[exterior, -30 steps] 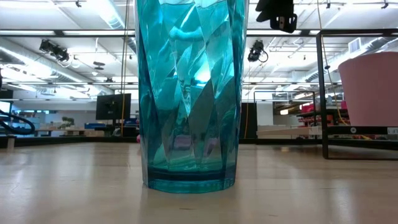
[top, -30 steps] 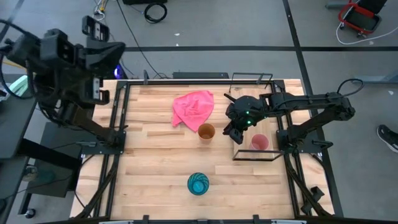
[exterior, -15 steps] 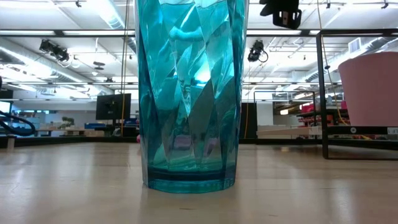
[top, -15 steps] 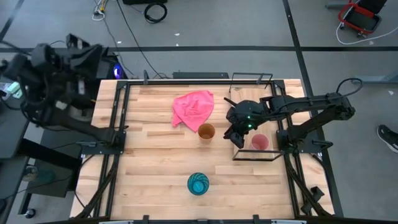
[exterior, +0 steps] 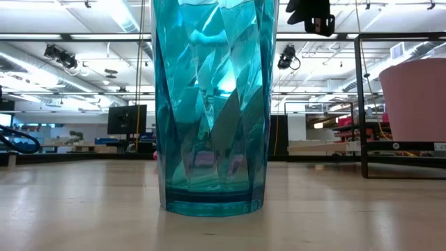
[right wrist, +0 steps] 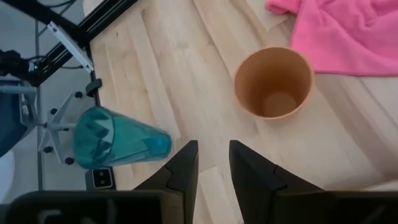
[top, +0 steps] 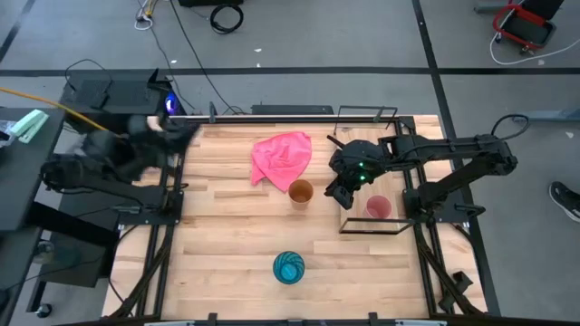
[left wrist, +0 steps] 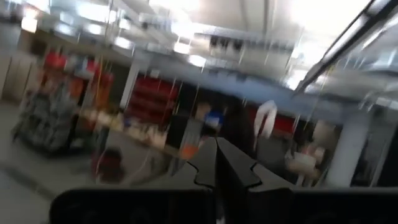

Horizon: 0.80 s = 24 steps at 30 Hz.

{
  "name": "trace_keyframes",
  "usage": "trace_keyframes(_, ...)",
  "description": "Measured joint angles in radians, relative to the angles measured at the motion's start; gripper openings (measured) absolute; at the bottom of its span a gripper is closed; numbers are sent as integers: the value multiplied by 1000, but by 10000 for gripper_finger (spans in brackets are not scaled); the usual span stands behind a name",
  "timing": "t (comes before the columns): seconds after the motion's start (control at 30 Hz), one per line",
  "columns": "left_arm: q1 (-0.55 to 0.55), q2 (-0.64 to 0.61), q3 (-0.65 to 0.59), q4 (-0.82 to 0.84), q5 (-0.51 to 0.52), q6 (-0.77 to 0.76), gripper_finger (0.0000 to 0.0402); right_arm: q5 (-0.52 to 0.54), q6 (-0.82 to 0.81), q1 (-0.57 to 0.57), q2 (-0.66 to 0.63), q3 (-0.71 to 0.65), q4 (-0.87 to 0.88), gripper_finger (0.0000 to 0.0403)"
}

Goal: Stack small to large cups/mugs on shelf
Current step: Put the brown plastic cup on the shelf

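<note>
right claw [top: 339, 193] above table (fingers slightly parted) | beside orange cup [top: 300, 192]

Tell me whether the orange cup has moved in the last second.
No. In the high view the orange cup sits beside the pink cloth's lower corner, exactly as before.

No text, label, brand, number or sign can be read in any of the views. The faceted teal-blue plastic cup [exterior: 209, 104], the plain orange plastic cup [right wrist: 273, 82] and the pink plastic cup [top: 378, 207] carry no printing that shows. The room behind the teal-blue cup holds small pale shapes on distant fittings, but they are too small to make out as writing.
</note>
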State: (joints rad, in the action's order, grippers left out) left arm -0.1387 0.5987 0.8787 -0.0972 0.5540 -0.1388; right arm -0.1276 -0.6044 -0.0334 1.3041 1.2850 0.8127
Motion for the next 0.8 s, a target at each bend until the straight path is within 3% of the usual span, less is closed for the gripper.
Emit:
trace_keyframes(0.23, 1, 11, -173, 137, 109, -224, 28, -20, -8, 63, 0, 0, -41, 99)
trace_keyframes(0.57, 5, 30, -272, 637, 77, -701, 13, -76, 48, 201, 45, 0, -43, 99)
trace_keyframes(0.8, -1, 22, -283, 649, 81, -712, 12, -117, 112, 250, 180, 0, -44, 99)
